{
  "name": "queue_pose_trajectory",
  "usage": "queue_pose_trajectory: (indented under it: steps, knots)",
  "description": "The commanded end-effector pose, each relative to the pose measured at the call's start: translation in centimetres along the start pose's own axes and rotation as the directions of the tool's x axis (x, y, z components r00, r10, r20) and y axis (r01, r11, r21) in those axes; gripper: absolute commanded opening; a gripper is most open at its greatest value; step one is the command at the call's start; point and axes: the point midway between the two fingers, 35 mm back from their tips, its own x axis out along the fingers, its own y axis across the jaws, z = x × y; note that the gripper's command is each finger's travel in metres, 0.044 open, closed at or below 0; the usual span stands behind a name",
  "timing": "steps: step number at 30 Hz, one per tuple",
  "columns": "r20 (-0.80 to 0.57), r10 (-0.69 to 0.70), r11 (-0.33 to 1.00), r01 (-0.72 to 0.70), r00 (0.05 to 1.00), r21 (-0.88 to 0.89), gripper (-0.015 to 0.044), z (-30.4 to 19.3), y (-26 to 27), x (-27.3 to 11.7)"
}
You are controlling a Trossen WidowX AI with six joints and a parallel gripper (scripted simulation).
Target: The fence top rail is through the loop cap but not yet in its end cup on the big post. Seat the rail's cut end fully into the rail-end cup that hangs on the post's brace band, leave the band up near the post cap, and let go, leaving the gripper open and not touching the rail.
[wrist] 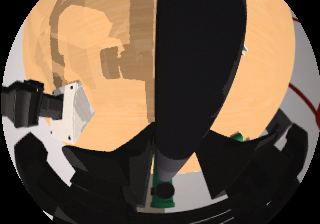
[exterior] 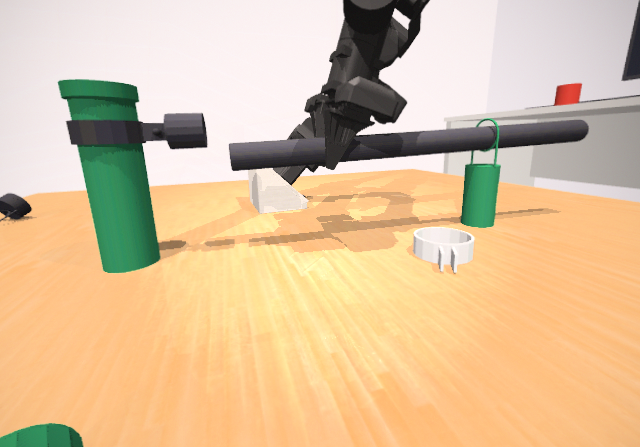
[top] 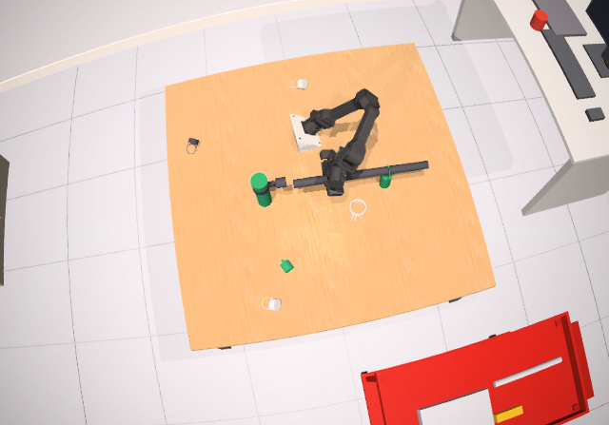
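Note:
The dark rail is off the table, nearly level, its cut end a short gap from the rail-end cup and a little lower than it in the exterior view. My gripper is shut on the rail between its cut end and the loop cap. The rail passes through that cap's loop. The big green post stands upright, with the brace band up near the post cap.
A white ring band lies in front of the rail. A small green part and a white loop cap lie nearer the front. Another white cap and a dark cap lie farther back.

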Motion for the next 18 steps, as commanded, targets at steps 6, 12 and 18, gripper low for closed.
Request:
queue_pose_trajectory:
  steps: [6, 12, 18]
  knots:
    - [-0.083, -0.006, 1.0, 0.006, 0.996, 0.001, 0.0, -1.53, 0.1, -1.84]
    - [-0.083, -0.006, 1.0, 0.006, 0.996, 0.001, 0.0, -1.53, 0.1, -1.84]
    - [-0.06, -0.001, 1.0, 0.001, 0.998, 0.002, 0.0, -0.96, 0.08, -1.4]
